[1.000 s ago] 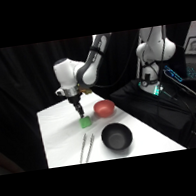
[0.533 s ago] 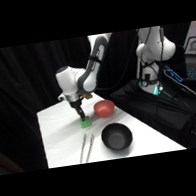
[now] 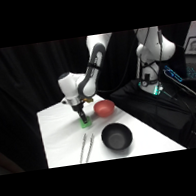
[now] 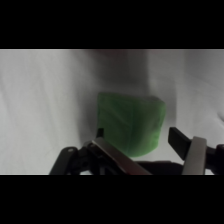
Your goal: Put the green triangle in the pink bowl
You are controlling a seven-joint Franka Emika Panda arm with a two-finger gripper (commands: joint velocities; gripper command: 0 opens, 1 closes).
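On the white bench (image 3: 56,137), the pincer (image 3: 82,117) stands low over the green triangle (image 3: 85,122), its fingers (image 4: 192,152) spread to either side of the block (image 4: 130,125), not closed on it. Just beside lies the pink bowl (image 3: 104,107); nearer the front, a black bowl (image 3: 116,136) and tongs (image 3: 86,147).

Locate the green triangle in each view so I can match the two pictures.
Side view: green triangle on the white table, left of the pink bowl, right under the claw.
Wrist view: it fills the centre, between the fingers.
Shared landmark: the claw.
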